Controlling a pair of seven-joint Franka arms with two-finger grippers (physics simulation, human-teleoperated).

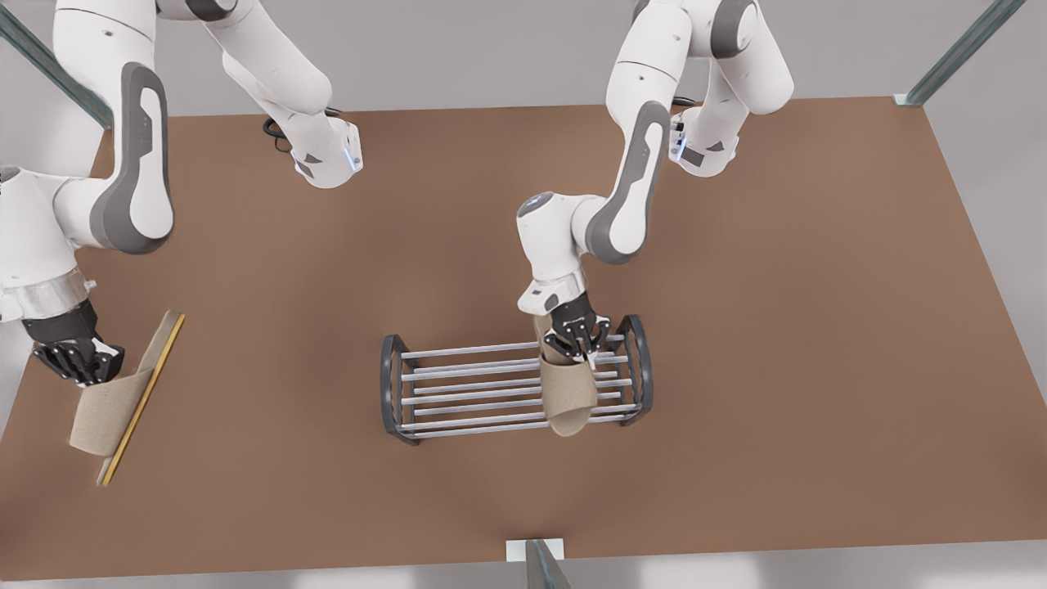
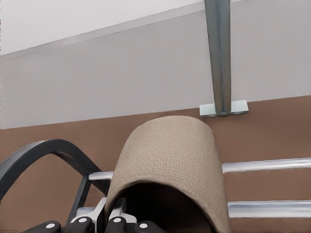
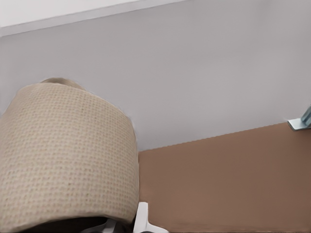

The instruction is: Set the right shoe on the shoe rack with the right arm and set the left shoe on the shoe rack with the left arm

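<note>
The shoe rack (image 1: pixel 466 384) stands mid-table, with dark arched ends and silver bars. The left shoe (image 1: pixel 570 393), a beige slipper, lies across the bars at the rack's end on the front view's right. My left gripper (image 1: pixel 577 339) is shut on the rear edge of its strap. The left wrist view has that strap (image 2: pixel 170 155) arching over my fingers (image 2: pixel 116 216), with the rack's end frame (image 2: pixel 43 155) beside it. At the front view's left, my right gripper (image 1: pixel 78 356) is shut on the right shoe (image 1: pixel 114 401), held tilted on its side with the yellow sole edge showing. Its strap (image 3: pixel 68 155) looms close in the right wrist view.
The brown table (image 1: pixel 818 327) stretches wide around the rack. A metal post (image 1: pixel 540 564) stands at the near edge and another (image 1: pixel 957 49) at the far corner on the front view's right. The rack's bars toward the front view's left carry nothing.
</note>
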